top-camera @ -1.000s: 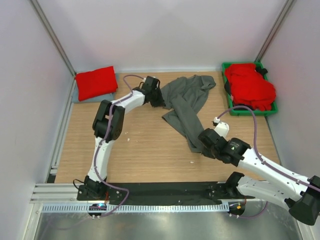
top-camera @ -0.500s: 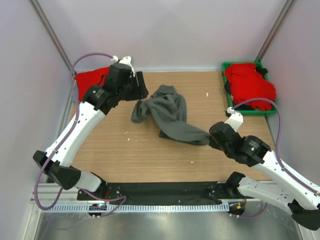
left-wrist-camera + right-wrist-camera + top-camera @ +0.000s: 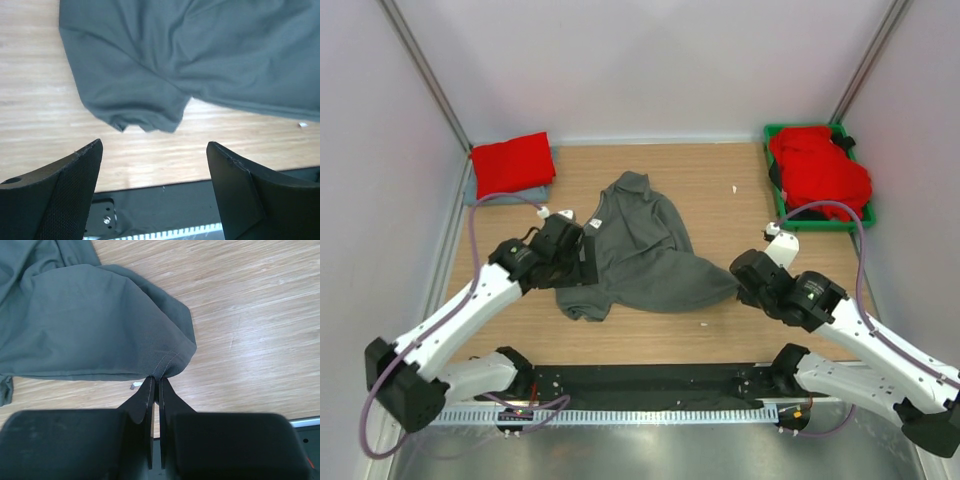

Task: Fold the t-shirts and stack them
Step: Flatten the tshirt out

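The wooden counter is carrying everything, with the charcoal grey t-shirt lying spread and rumpled in the middle. Crumpled red t-shirts are sitting heaped in the green bin at the far right corner, and a folded red t-shirt is resting far left. Meanwhile the left claw is hovering wide apart just beside the grey sleeve, gripping nothing, and the right claw is pinching its hem corner tight
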Robot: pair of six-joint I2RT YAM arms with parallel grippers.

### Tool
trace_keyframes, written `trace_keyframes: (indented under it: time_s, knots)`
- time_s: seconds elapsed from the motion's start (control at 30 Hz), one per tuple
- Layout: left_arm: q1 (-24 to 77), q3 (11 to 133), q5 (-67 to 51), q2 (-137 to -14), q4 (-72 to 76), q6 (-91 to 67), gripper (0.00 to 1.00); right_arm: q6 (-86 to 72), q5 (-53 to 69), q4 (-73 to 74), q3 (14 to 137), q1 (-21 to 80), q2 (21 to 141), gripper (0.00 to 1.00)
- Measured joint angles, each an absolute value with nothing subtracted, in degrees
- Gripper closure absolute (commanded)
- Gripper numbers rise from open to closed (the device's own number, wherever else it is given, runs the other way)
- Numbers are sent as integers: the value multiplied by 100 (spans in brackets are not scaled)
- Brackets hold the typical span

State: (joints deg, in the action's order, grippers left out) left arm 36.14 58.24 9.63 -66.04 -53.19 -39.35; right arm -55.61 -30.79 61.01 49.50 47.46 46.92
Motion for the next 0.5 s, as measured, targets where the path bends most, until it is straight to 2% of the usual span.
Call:
trace_keyframes:
  time_s: [0.13, 0.33, 0.5]
  knots:
    - [3854, 5135, 1052, -5614, -5271, -4469, 19, -5535, -3166, 6110, 4950, 4746, 4925, 99]
    - [4001, 3562, 1002, -4495, -5155, -5454, 36, -5393, -3194, 5887, 4950, 4746, 5321, 99]
    - [4005, 2773, 1098, -3894, -4777, -6119, 48, -5328, -3116, 5618, 4939, 4703, 5400, 99]
